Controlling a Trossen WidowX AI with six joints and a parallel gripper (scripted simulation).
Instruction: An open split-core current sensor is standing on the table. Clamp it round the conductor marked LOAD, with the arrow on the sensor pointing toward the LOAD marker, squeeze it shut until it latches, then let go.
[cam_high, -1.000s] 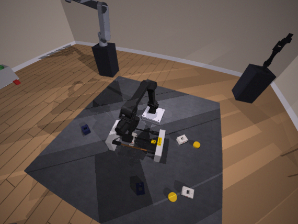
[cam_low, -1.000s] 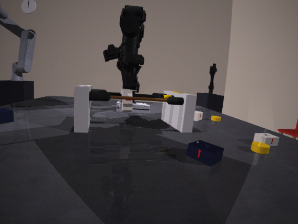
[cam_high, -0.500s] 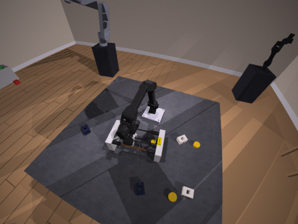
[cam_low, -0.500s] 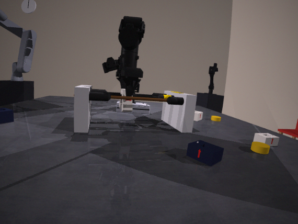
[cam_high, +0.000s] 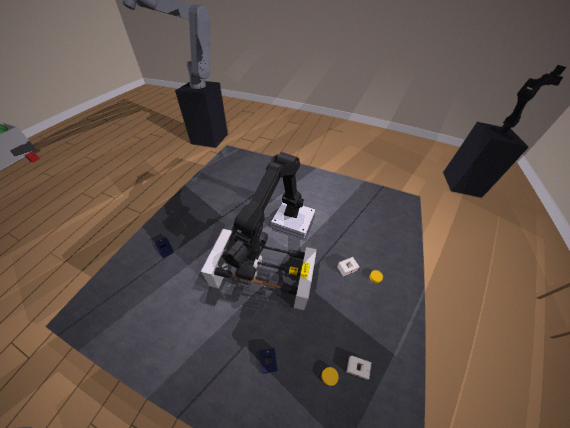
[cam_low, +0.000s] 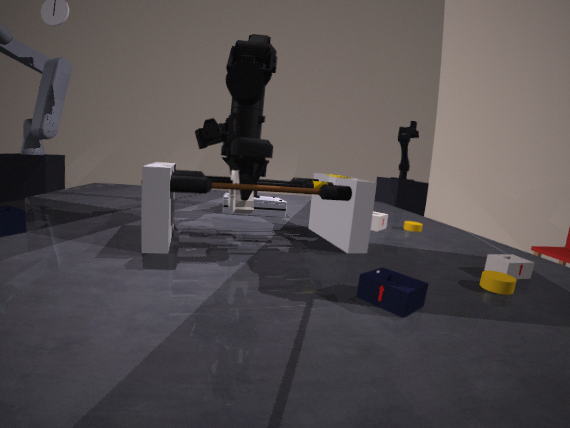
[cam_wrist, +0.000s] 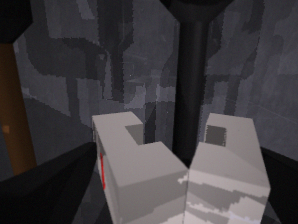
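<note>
The white split-core sensor (cam_wrist: 142, 167) (cam_low: 232, 197) sits around a black conductor (cam_wrist: 192, 80), its two halves meeting at the near side; a red mark shows on its left face. My gripper (cam_wrist: 173, 151) (cam_low: 247, 192) (cam_high: 239, 270) is open, with its dark fingers standing on either side of the sensor, low between the two white posts (cam_low: 157, 207) (cam_low: 345, 215). A brown conductor (cam_wrist: 12, 105) (cam_low: 265, 188) (cam_high: 265, 283) runs beside it. The yellow LOAD marker (cam_high: 306, 270) sits on the right post. I cannot tell whether the sensor is latched.
A navy sensor (cam_high: 267, 360) (cam_low: 392, 291), a white sensor (cam_high: 362, 367) (cam_low: 509, 265) and a yellow disc (cam_high: 329, 376) (cam_low: 497, 282) lie in front. Another white block (cam_high: 348, 266) and disc (cam_high: 376, 276) lie to the right, and a navy block (cam_high: 163, 246) to the left. Two other arms stand on dark pedestals (cam_high: 202, 112) (cam_high: 482, 157).
</note>
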